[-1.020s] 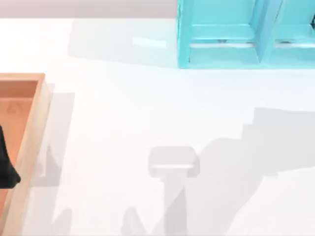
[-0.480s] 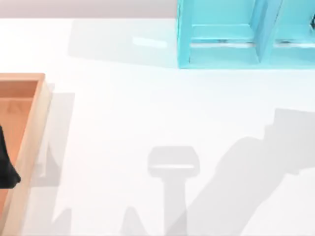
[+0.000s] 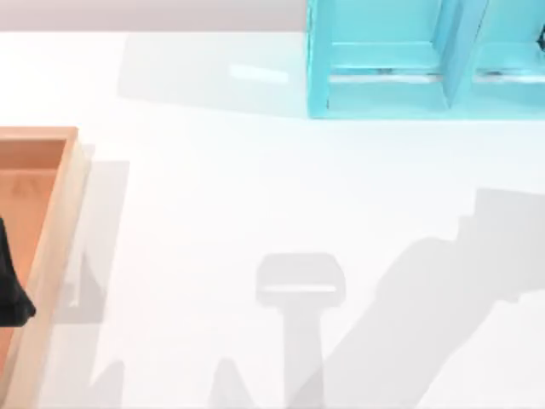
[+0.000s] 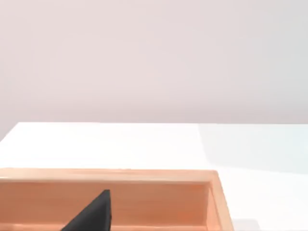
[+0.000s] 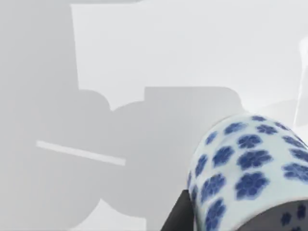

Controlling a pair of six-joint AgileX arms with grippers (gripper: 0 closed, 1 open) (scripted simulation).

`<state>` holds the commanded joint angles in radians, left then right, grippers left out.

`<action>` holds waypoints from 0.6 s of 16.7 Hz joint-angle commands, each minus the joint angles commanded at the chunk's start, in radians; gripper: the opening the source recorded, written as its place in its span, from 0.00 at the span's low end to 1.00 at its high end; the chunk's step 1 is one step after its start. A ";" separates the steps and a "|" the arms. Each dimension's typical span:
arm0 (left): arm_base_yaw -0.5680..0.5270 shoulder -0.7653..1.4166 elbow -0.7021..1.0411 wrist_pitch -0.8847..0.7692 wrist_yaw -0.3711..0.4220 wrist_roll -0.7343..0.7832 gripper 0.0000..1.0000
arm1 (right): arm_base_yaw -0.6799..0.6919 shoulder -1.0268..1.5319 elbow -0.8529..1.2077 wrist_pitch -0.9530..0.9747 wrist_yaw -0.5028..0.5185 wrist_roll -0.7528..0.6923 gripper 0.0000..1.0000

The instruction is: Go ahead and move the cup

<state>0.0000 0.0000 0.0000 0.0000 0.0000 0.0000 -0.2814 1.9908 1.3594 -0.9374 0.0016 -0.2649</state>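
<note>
- Top view: the white tabletop carries a wooden tray at its left edge and a turquoise shelf at the far edge, toward the right. A dark piece of the left end effector sits over the tray; whether it is open or closed I cannot tell. Arm shadows fall across the near right part.
- Left wrist view: the tray lies below, near the tabletop's far edge, with a black fingertip over its inside.
- Right wrist view: the cup, white with blue flowers, sits close against the camera above the bare tabletop, with a dark finger of the right end effector touching its side; the grip itself I cannot tell.
</note>
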 joint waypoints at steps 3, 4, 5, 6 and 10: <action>0.000 0.000 0.000 0.000 0.000 0.000 1.00 | 0.000 0.000 0.000 0.000 0.000 0.000 0.83; 0.000 0.000 0.000 0.000 0.000 0.000 1.00 | 0.000 0.000 0.000 0.000 0.000 0.000 0.90; 0.000 0.000 0.000 0.000 0.000 0.000 1.00 | 0.000 0.000 0.000 0.000 0.000 0.000 0.98; 0.000 0.000 0.000 0.000 0.000 0.000 1.00 | 0.000 0.000 0.000 0.000 0.000 0.000 1.00; 0.000 0.000 0.000 0.000 0.000 0.000 1.00 | 0.000 0.000 0.000 0.000 0.000 0.000 1.00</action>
<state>0.0000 0.0000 0.0000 0.0000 0.0000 0.0000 -0.2814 1.9908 1.3594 -0.9374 0.0016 -0.2649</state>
